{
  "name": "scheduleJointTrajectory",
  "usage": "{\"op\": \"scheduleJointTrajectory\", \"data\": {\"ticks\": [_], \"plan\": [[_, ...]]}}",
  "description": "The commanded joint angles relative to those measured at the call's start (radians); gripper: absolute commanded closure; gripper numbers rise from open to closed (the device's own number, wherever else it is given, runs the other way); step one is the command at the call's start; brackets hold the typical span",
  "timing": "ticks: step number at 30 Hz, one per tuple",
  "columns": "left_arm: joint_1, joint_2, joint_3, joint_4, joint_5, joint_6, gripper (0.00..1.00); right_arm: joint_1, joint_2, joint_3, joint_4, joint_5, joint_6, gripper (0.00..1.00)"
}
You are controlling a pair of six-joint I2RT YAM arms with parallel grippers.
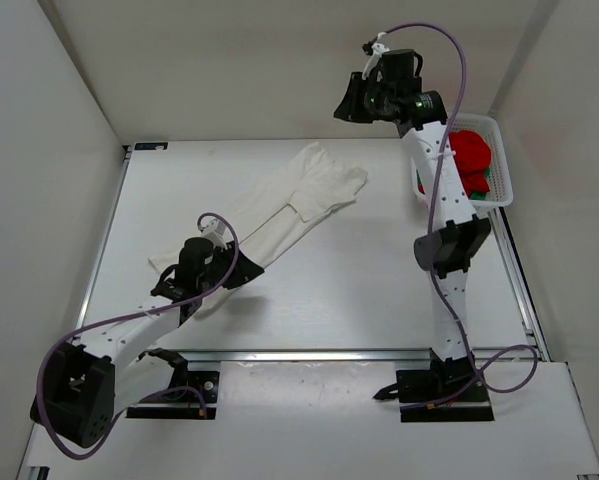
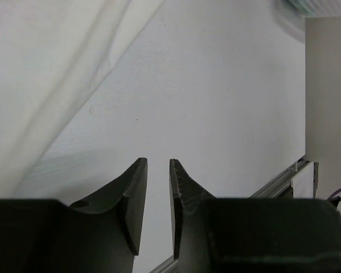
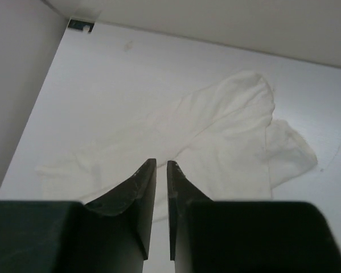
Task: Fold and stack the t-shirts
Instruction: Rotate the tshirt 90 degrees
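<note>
One white t-shirt point(image 1: 299, 200) lies rumpled, diagonal from lower left to centre; the red t-shirt point(image 1: 469, 155) waits in the basket point(image 1: 503, 175), upper right. Spreading looks to be the step: left gripper point(image 1: 245, 272) and right gripper point(image 1: 351, 100), both slightly ajar and empty, need corners to flatten it

In the top view, the lower-left end of the white shirt point(image 1: 299, 200) is hidden under the left arm point(image 1: 194, 265). At upper right, the right arm point(image 1: 444, 180) crosses the basket point(image 1: 505, 160) and covers part of the red shirt point(image 1: 471, 155). The green shirt point(image 1: 482, 186) shows only as a sliver. In the left wrist view, the white shirt runs off the top and left edges. The basket there is a blurred scrap, cut off by the upper right corner.
</note>
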Motion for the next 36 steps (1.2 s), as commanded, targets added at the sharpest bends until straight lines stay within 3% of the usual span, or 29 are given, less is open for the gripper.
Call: {"op": "scheduleJointTrajectory", "data": {"ticks": [1,3,4,5,6,8,11,13,16,21,25,30,36], "plan": [[0.025,-0.036,0.014,-0.043,0.025,0.04,0.67,0.061,-0.174,-0.151,-0.195,0.119,-0.123,0.89],[0.045,-0.061,-0.016,-0.023,0.042,0.032,0.68,0.091,-0.376,-0.29,-0.128,0.207,-0.134,0.9],[0.045,-0.07,-0.025,-0.012,0.04,0.029,0.67,0.111,-0.439,-0.466,-0.088,0.221,-0.123,0.92],[0.048,-0.076,-0.038,0.002,0.045,0.024,0.68,0.122,-0.589,-0.732,0.088,0.216,-0.117,0.92],[0.052,-0.076,-0.041,0.02,0.051,0.012,0.7,0.131,-0.751,-0.882,0.304,0.201,-0.076,0.89],[0.049,-0.075,-0.018,0.034,0.082,0.006,0.73,0.133,-0.898,-1.357,0.552,0.12,0.03,0.86],[0.042,-0.055,0.069,-0.003,0.086,0.036,0.74,0.205,-0.924,-1.673,0.784,0.107,0.192,0.85],[0.043,-0.04,0.115,-0.009,0.092,0.035,0.74,0.296,-0.841,-1.747,0.873,0.08,0.248,0.84],[0.094,-0.044,0.132,0.008,0.125,0.015,0.75,0.419,-0.72,-1.8,1.097,0.078,0.361,0.72],[0.154,-0.039,0.187,-0.03,0.128,0.05,0.72,0.525,-0.516,-1.72,1.26,0.08,0.475,0.6],[0.258,0.002,0.154,0.02,0.22,0.003,0.72,0.599,-0.376,-1.639,1.28,0.11,0.538,0.58],[0.264,0.016,0.137,0.043,0.238,-0.002,0.73,0.625,-0.276,-1.567,1.263,0.139,0.582,0.55],[0.275,0.017,0.137,0.046,0.221,-0.002,0.73,0.639,-0.225,-1.516,1.171,0.14,0.578,0.66]]}}
